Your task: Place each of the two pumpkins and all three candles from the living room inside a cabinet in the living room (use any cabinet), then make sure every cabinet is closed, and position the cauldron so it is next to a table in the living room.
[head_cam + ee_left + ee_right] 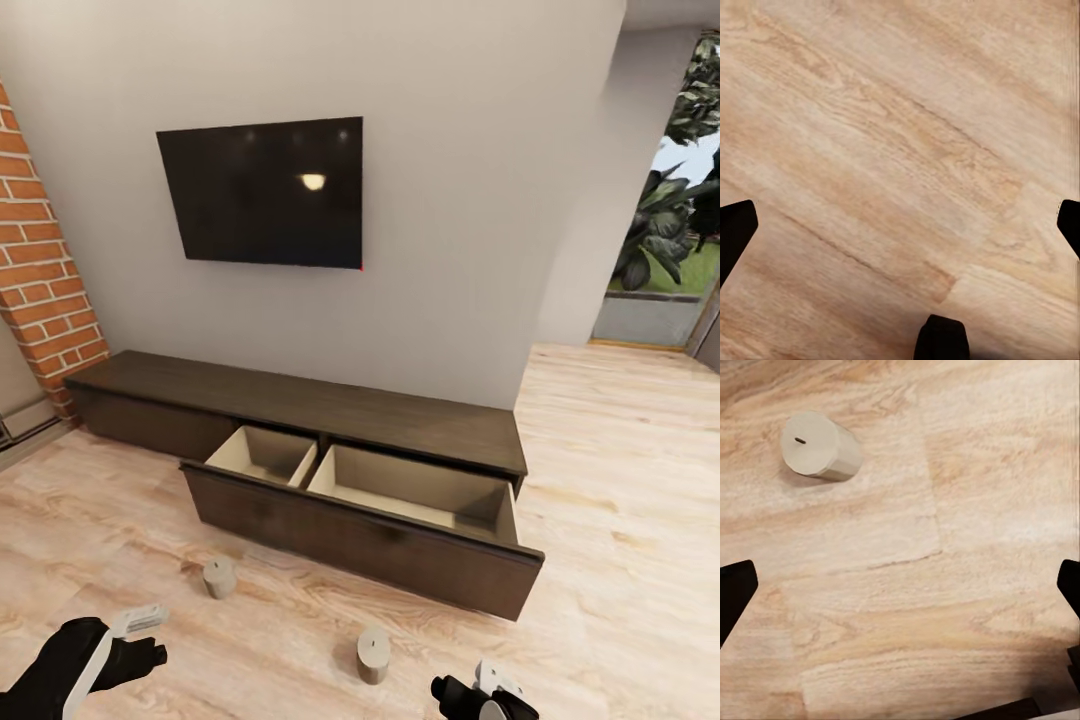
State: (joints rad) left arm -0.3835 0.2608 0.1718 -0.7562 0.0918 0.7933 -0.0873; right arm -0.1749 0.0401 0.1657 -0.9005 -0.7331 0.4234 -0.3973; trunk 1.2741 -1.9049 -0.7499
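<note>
Head view: two candles (373, 655) (219, 577) upright on floor (620, 500), axes vertical.

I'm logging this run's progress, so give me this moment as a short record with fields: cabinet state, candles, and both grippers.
cabinet: long dark wood cabinet under the wall TV, its drawer pulled open, nothing seen inside
candles: two upright on the wood floor before the drawer, left candle, right candle
left gripper: open, holding nothing, above bare floor
right gripper: fingers apart, holding nothing, near the right candle
</note>
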